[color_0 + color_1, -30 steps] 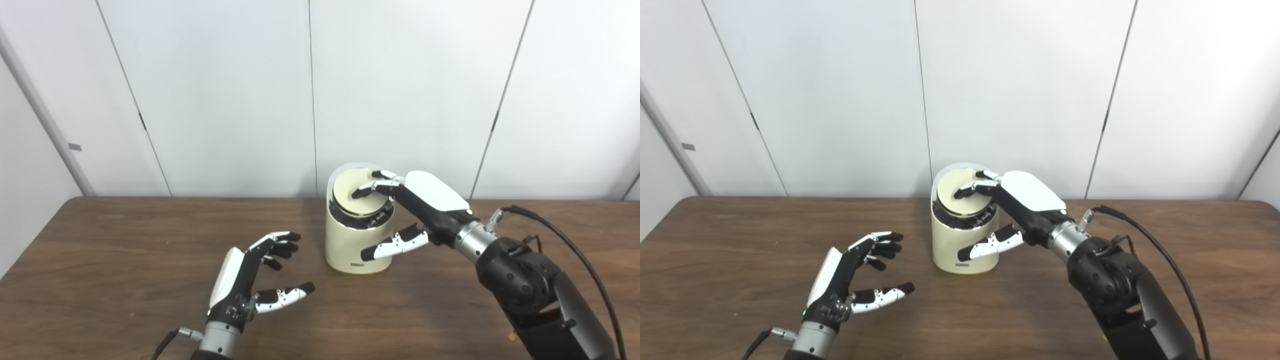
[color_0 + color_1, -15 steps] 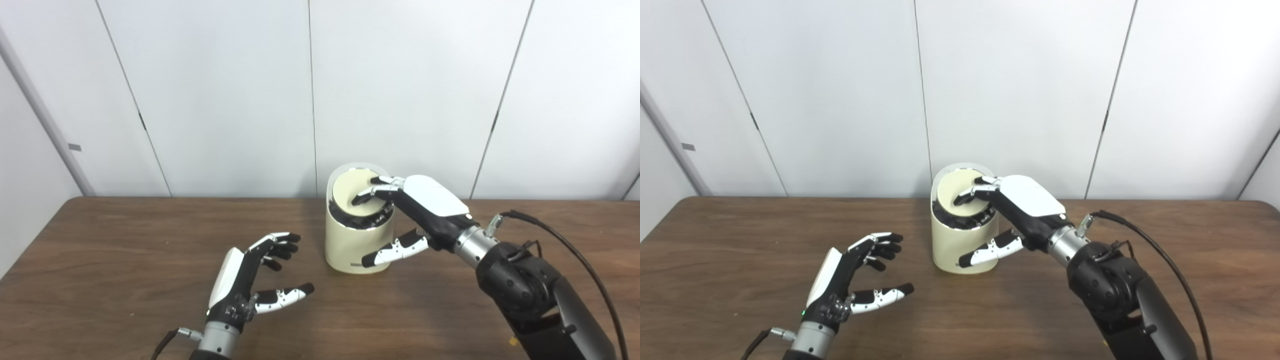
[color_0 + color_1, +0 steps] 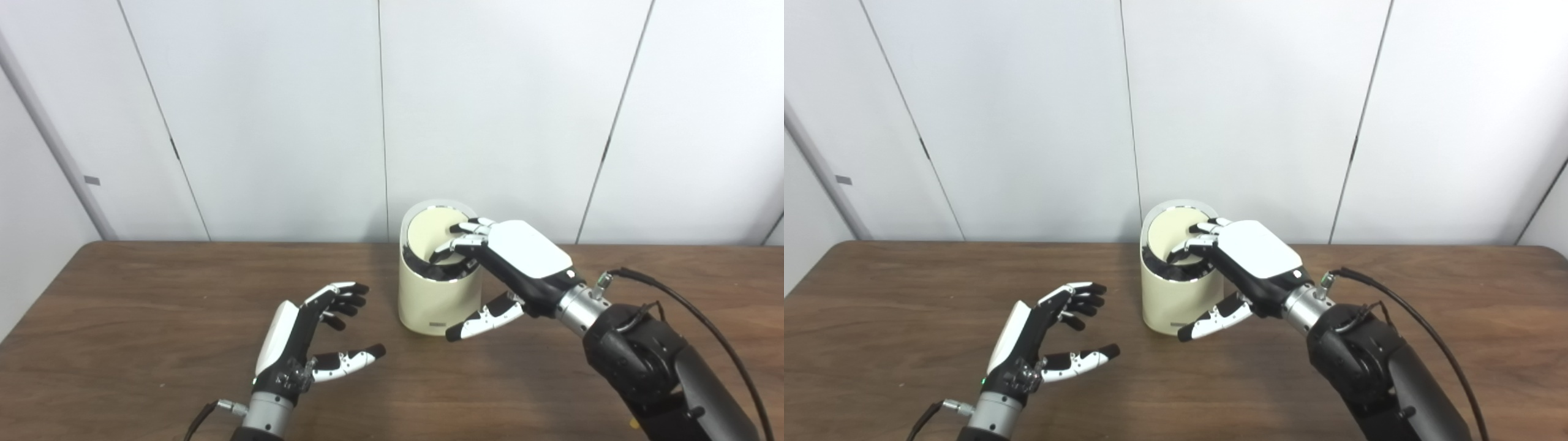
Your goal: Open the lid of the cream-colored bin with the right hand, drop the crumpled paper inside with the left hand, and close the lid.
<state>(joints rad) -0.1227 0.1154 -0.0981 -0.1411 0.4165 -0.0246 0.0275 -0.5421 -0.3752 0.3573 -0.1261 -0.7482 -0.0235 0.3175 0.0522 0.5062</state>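
Cream-colored bin [image 3: 430, 303], right hand [image 3: 511, 263] pressing tilted lid [image 3: 432, 233], left hand [image 3: 306, 343] empty

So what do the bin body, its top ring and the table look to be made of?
Bin: smooth cream shell with a soft sheen, so painted metal or plastic; I cannot tell which. Top ring: bright and mirror-like, probably polished or chromed metal. Table: dark brown with wood grain, matte, wood or a wood-look laminate.

left hand [image 3: 306, 343] spread, right hand [image 3: 511, 263] reaching forward
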